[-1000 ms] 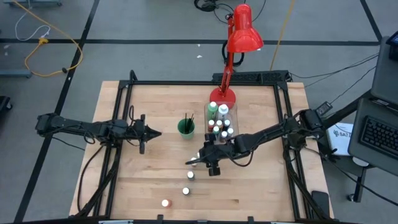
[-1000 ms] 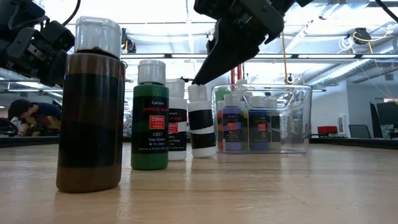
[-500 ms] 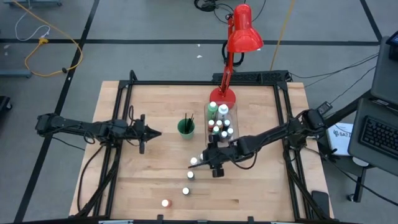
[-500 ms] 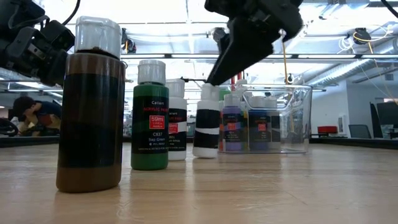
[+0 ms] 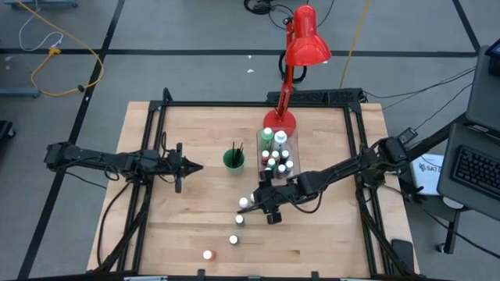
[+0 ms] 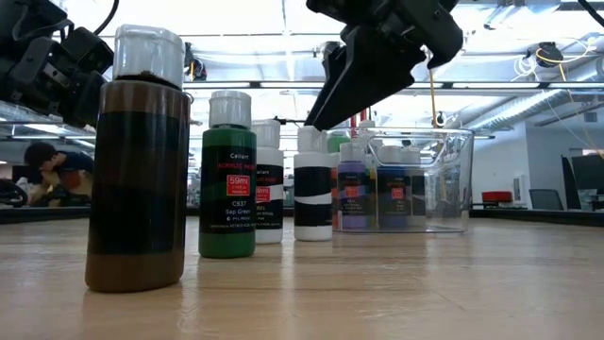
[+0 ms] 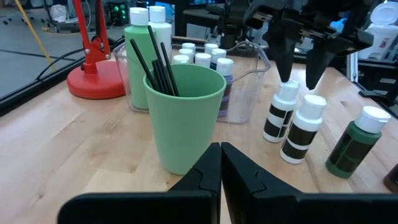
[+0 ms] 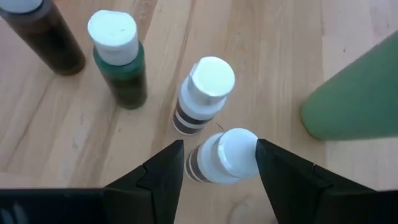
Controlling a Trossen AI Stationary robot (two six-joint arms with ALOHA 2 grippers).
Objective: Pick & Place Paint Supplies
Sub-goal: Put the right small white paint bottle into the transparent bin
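A row of white-capped paint bottles stands upright on the wooden table: a brown one (image 6: 137,179), a green one (image 6: 228,184) and two black-and-white ones (image 8: 208,84) (image 8: 227,155). My right gripper (image 8: 221,149) (image 5: 251,201) is open, with a finger on each side of the nearer black-and-white bottle's cap. My left gripper (image 7: 221,155) (image 5: 195,166) is shut and waits at the table's left, pointing at the green cup (image 7: 186,118), which holds dark brushes (image 7: 152,62). My right gripper comes slanting down from the table's right, a finger on either side of the white cap (image 8: 239,146) of the black-and-white bottle. Whether a finger touches the cap I cannot tell. The bottle stands upright on the table.
The clear bin (image 6: 444,179) (image 5: 277,152), holding several more bottles, stands just behind my right gripper. A red desk lamp (image 5: 305,47) rises at the table's far edge. The cup stands left of the bin. A person (image 6: 47,170) shows in the room beyond.
The black-and-white bottle at my right gripper's fingers leaned over half a second ago. It now stands upright again, a little nearer the bin. The fingers are around its cap.
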